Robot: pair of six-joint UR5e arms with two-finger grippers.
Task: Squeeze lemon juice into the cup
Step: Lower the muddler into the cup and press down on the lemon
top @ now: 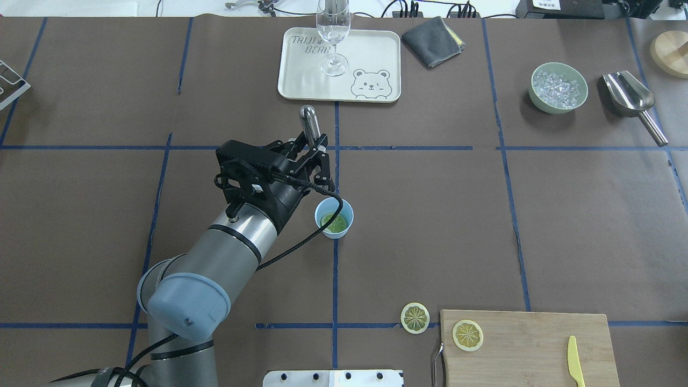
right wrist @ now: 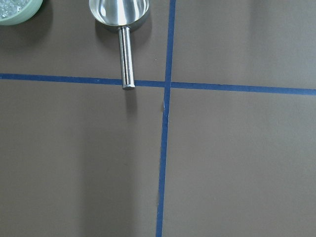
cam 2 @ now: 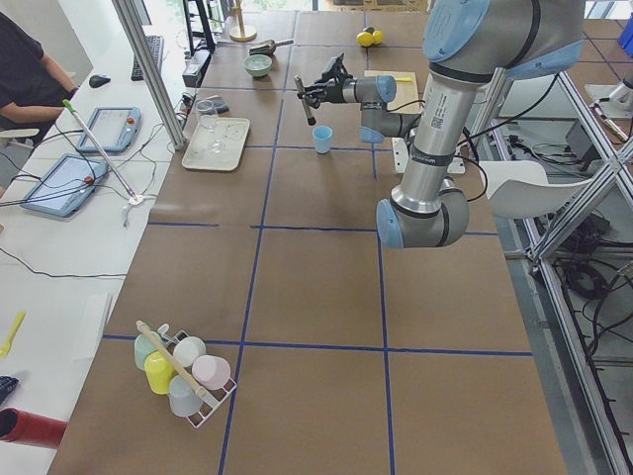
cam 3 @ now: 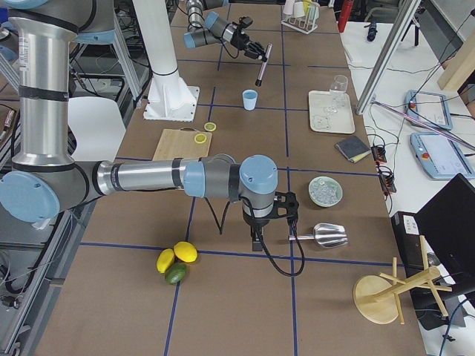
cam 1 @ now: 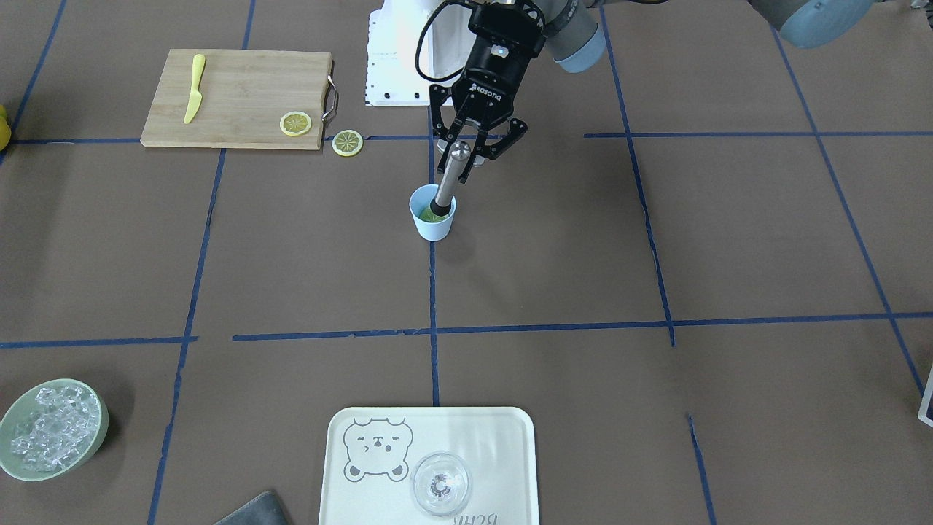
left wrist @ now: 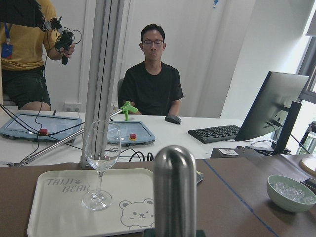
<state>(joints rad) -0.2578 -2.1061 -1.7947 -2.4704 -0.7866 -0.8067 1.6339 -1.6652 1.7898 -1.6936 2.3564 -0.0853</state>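
Observation:
The light-blue cup (top: 334, 230) stands near the table's middle with a lemon slice (top: 334, 221) lying inside it. My left gripper (cam 1: 467, 152) is shut on a steel rod with a dark tip (cam 1: 450, 180), held tilted. The side views show the rod's tip (cam 3: 258, 81) just above the cup (cam 3: 250, 99) and not touching it. A second lemon slice (top: 467, 335) lies on the wooden board (top: 532, 349) and a third (top: 415, 317) on the table beside it. My right gripper (cam 3: 256, 239) points down near a metal scoop; it is open.
A yellow knife (top: 575, 368) rests on the board. At the far side are a white bear tray (top: 301, 80) with a clear glass (top: 333, 37), a grey cloth (top: 433, 34), a green bowl of ice (top: 558, 87) and a metal scoop (top: 631, 99). People sit beyond the table.

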